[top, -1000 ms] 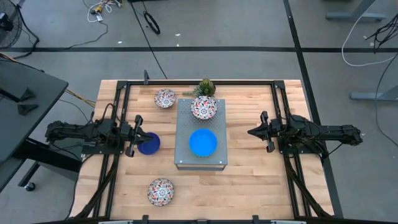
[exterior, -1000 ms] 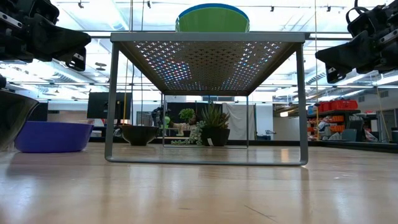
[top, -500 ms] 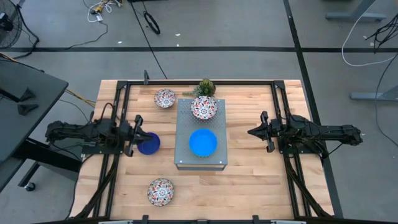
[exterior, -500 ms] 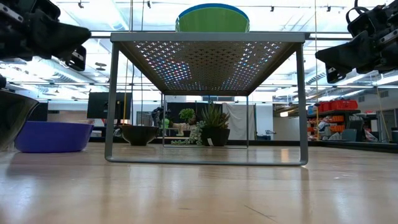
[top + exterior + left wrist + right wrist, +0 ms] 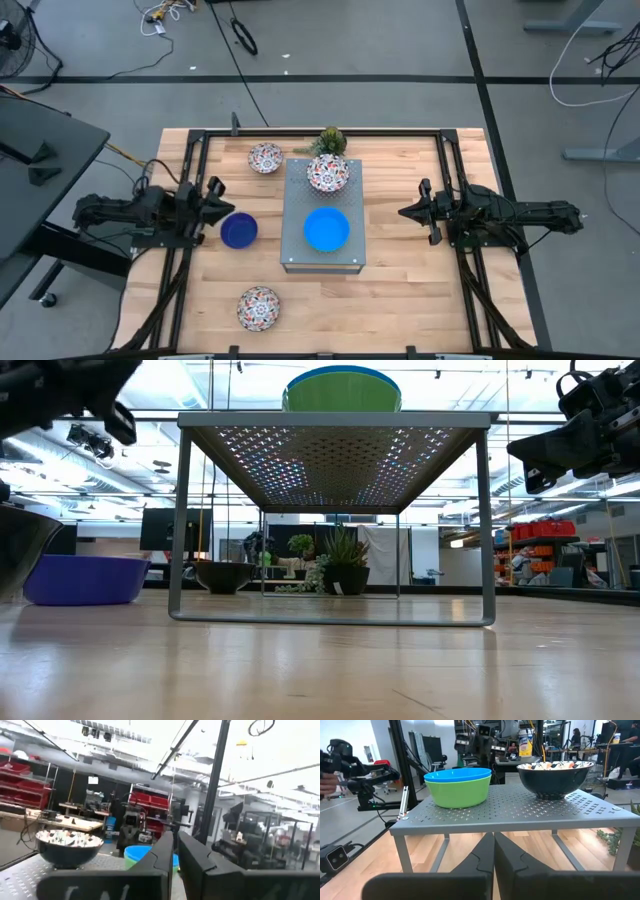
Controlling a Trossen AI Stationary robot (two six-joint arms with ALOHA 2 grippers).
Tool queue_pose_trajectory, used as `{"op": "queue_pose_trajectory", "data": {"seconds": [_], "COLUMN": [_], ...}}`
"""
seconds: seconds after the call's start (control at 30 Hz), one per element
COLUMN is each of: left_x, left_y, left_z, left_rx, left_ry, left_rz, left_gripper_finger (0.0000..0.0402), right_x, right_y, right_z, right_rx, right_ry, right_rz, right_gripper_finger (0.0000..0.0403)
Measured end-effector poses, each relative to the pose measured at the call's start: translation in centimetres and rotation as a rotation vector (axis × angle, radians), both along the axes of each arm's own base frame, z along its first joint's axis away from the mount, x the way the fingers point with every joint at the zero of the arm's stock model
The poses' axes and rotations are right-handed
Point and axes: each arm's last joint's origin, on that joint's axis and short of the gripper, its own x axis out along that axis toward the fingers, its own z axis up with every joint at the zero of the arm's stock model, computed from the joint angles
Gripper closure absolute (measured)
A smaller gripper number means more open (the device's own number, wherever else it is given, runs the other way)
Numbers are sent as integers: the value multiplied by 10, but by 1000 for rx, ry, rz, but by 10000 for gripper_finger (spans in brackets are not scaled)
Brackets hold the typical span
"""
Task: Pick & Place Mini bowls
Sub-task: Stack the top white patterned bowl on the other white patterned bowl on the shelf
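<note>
A grey perforated box (image 5: 300,250) stands mid-table. On it sit a light blue bowl (image 5: 326,229) nested in a green bowl (image 5: 460,792), and a patterned bowl (image 5: 327,173) toward the far end. A dark blue bowl (image 5: 239,231) rests on the table left of the box. Two more patterned bowls lie at the far left (image 5: 265,157) and near left (image 5: 259,307). My left gripper (image 5: 220,200) hangs shut, tipped upward, just left of and above the dark blue bowl. My right gripper (image 5: 405,212) is shut and level, right of the box. Neither holds anything.
A small spiky green plant (image 5: 330,140) stands at the far edge behind the box. Black rails (image 5: 440,160) run along the table's left, right and far sides. Bare wood lies in front of the box and between it and my right gripper.
My left gripper has risen a little and tipped its fingers upward, rolling somewhat. In the high view it has drawn back off the dark blue bowl, which now shows whole. The bowls have stayed in place.
</note>
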Motion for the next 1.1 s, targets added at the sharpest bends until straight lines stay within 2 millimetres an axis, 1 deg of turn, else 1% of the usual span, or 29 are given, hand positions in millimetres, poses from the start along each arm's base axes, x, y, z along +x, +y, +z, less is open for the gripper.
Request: {"op": "queue_pose_trajectory", "data": {"seconds": [0.17,0.27,0.37,0.47,0.7,0.8,0.9,1.1], "left_x": [-10,-14,-16,-15,-4,3,9,15], "left_y": [2,4,6,8,8,9,11,19], "left_z": [30,46,61,76,111,126,142,175], "left_rx": [-24,-46,-31,14,81,141,153,213], "left_ry": [-65,-31,46,138,315,384,446,512], "left_rz": [22,88,170,235,296,326,363,442], "left_gripper_finger": [372,371,368,348,265,239,227,225], "right_x": [0,0,0,0,0,0,0,0], "right_y": [0,0,0,0,0,0,0,0], "right_z": [0,0,0,0,0,0,0,0], "right_rx": [0,0,0,0,0,0,0,0], "right_ry": [0,0,0,0,0,0,0,0], "right_rz": [0,0,0,0,0,0,0,0], "right_gripper_finger": [392,392,392,392,392,392,392,392]}}
